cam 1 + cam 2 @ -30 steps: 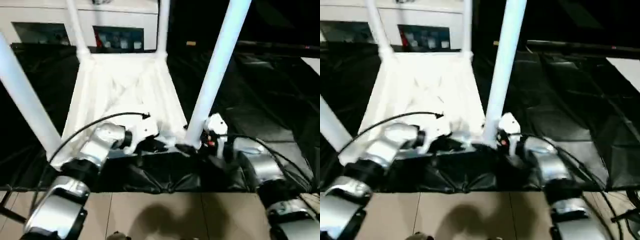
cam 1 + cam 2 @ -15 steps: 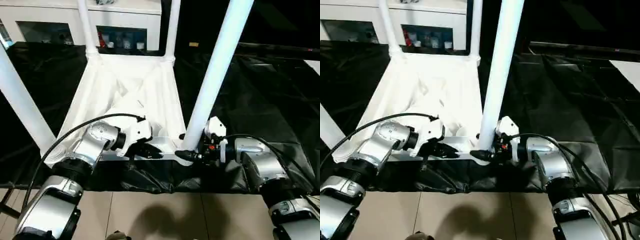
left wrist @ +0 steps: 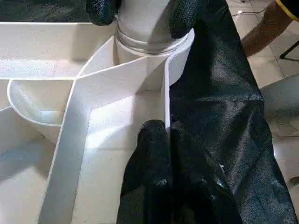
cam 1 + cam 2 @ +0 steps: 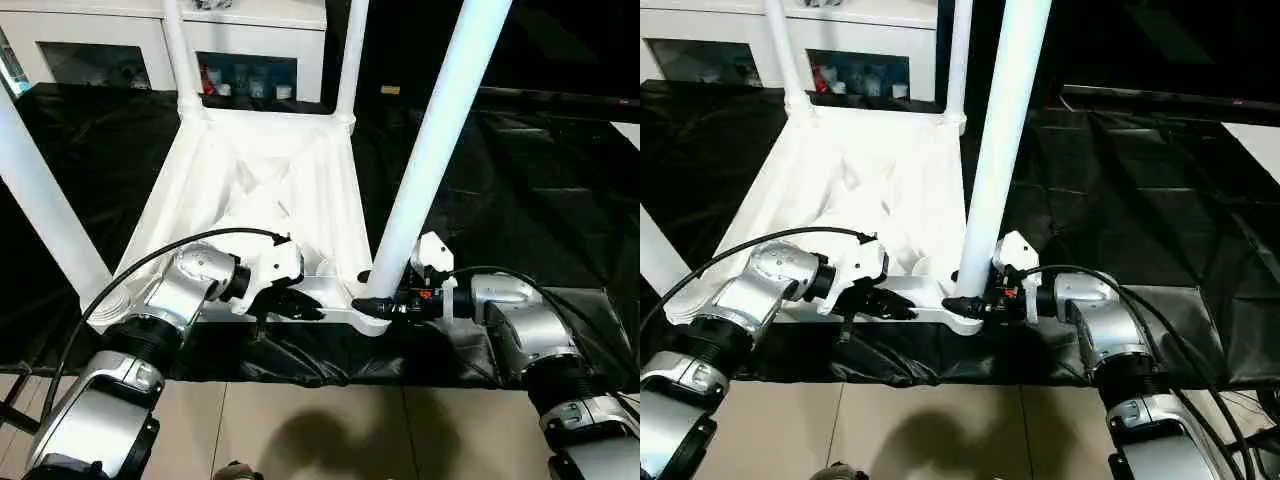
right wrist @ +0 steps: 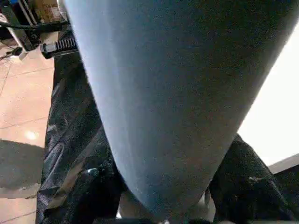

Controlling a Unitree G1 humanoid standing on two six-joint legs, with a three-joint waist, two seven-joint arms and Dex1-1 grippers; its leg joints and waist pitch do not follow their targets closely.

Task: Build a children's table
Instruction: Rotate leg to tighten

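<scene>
Since a second ago the right gripper [image 4: 372, 305] fingers narrow around the near-right leg [image 4: 430, 160] base. Left gripper [image 4: 303, 305], fingers pinched together, presses the upturned table [image 4: 270, 190] rim on the black-covered counter [image 4: 520, 180]. Squeeze leg firmly, keep it upright, steady the rim.

Work surface: black plastic sheeting [image 4: 520, 180], creased and glossy, draped over the near edge.
Floor: beige tiles [image 4: 330, 430] with thin dark joints, shadowed below the sheeting's edge.
Back wall furniture: white glass-doored cabinet [image 4: 250, 40], with small items behind the panes, too blurred to name.
Light: bright from overhead, glinting on the sheeting.
</scene>
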